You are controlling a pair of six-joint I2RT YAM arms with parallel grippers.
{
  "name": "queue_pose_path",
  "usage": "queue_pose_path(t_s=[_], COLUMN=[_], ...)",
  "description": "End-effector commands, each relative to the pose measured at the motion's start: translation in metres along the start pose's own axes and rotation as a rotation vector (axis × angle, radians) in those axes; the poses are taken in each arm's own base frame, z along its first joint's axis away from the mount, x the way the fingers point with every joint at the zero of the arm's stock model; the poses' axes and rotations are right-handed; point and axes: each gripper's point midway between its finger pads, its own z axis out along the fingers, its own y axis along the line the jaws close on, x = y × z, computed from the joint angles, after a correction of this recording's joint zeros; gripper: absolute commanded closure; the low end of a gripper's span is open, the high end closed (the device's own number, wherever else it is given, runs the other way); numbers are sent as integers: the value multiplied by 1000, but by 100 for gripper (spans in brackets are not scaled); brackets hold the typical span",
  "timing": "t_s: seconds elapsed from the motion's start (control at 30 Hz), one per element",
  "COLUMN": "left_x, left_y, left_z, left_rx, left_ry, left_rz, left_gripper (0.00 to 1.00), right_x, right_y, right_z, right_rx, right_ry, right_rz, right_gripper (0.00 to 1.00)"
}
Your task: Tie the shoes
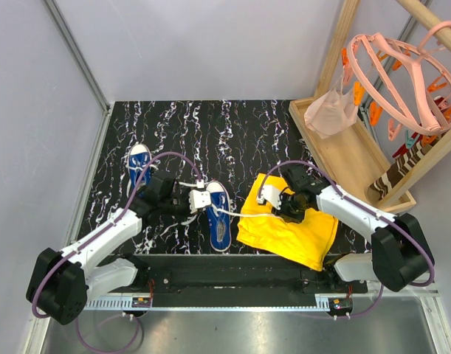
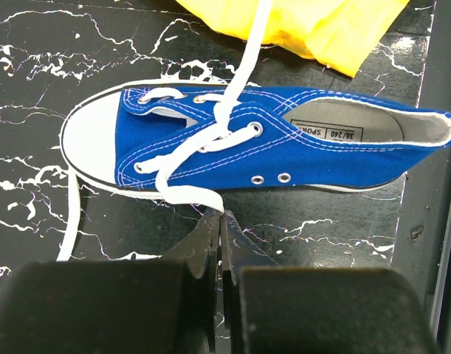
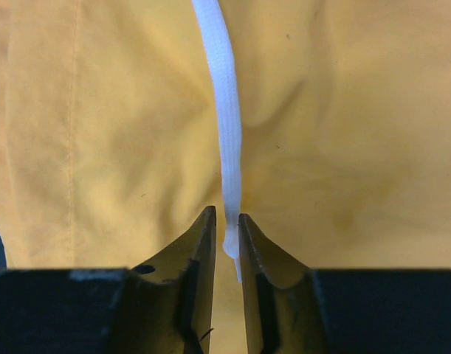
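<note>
One blue sneaker (image 1: 216,215) with a white toe cap lies mid-table. It fills the left wrist view (image 2: 269,144), toe to the left. The second sneaker (image 1: 139,164) lies at the far left. My left gripper (image 1: 201,198) sits beside the near shoe, its jaws shut (image 2: 222,215) on the end of one white lace (image 2: 184,193). My right gripper (image 1: 265,198) hovers over the yellow cloth (image 1: 284,232). Its jaws (image 3: 225,218) are closed to a narrow gap on the tip of the other lace (image 3: 226,133), which runs straight back to the shoe.
A wooden rack (image 1: 358,151) stands at the right with a pink clip hanger (image 1: 402,74) and a pink cloth hanging on it. The yellow cloth reaches the table's near edge. A metal rail (image 1: 77,66) runs along the left wall.
</note>
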Motion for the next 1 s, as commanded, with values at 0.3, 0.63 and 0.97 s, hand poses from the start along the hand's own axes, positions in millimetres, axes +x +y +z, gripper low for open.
queue_pose_path(t_s=[0.3, 0.63, 0.97], left_x=[-32, -38, -29], left_y=[10, 2, -6], left_z=[-6, -13, -13], left_rx=[-6, -15, -19], left_ry=[-97, -157, -163], left_rz=[93, 229, 320], left_gripper=[100, 100, 100], right_x=[-75, -246, -348], right_y=[-44, -75, -22], right_z=[-38, -102, -60], right_rx=[138, 22, -231], right_ry=[-243, -755, -838], right_rz=[41, 145, 76], right_gripper=[100, 100, 100])
